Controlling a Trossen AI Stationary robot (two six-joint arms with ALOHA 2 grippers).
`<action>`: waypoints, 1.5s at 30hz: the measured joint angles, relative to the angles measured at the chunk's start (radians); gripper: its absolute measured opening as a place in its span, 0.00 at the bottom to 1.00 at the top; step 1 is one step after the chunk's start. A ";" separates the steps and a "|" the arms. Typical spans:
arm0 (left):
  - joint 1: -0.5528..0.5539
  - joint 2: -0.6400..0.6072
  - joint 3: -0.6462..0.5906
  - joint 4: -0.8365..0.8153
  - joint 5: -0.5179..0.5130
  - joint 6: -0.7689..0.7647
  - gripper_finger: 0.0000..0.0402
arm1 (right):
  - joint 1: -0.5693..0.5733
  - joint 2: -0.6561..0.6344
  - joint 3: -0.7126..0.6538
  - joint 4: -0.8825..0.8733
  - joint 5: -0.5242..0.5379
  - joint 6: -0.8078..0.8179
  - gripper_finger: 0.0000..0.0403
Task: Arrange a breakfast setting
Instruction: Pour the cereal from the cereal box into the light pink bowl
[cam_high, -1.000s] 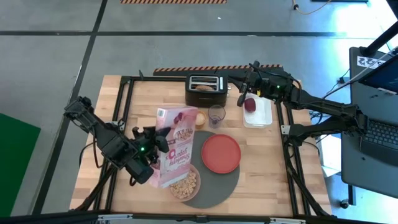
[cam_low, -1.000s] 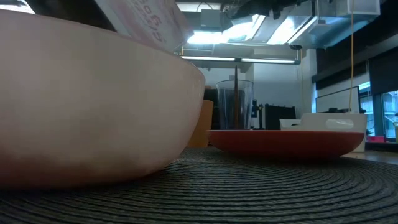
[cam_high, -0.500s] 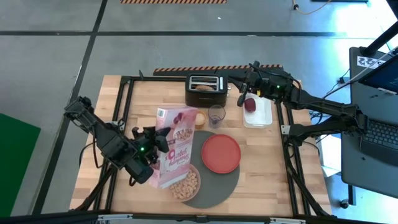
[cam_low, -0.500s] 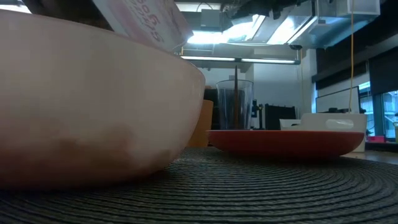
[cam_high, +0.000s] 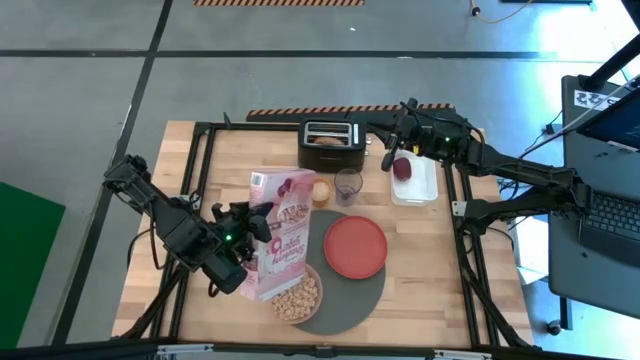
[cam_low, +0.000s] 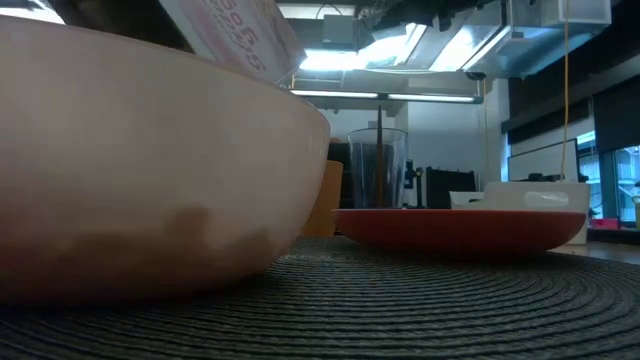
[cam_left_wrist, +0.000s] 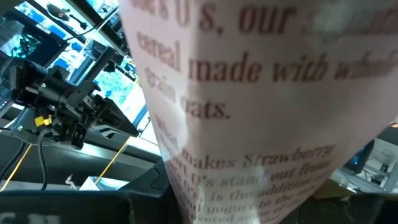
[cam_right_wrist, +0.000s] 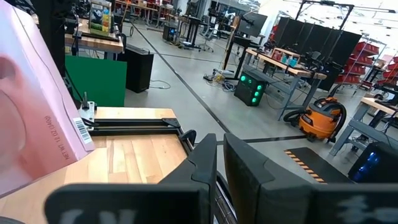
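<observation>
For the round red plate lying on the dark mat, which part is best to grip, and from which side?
Probably the rim. The round red plate lies flat and empty on the large round dark-grey mat, and the low view shows its edge raised above the mat. Come from its right side, away from the pale round bowl and the pink cereal box.

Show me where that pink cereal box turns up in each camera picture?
High view: pink cereal box left of centre, tilted over the pale bowl, held by the left pincer.
Low view: its corner at top, behind the bowl.
Left wrist view: its printed side fills the picture.
Right wrist view: at the left edge.
Shared landmark: the bowl.
</observation>
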 joint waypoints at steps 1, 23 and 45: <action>0.000 0.000 0.000 0.000 0.000 -0.001 0.37 | 0.000 0.000 0.000 0.000 0.000 0.000 0.09; 0.001 0.000 0.000 -0.030 0.001 -0.083 0.37 | 0.000 0.000 0.000 -0.042 0.000 -0.001 0.09; -0.029 0.015 0.001 -0.040 0.011 -0.041 0.37 | -0.001 0.000 0.000 -0.055 0.036 -0.028 0.09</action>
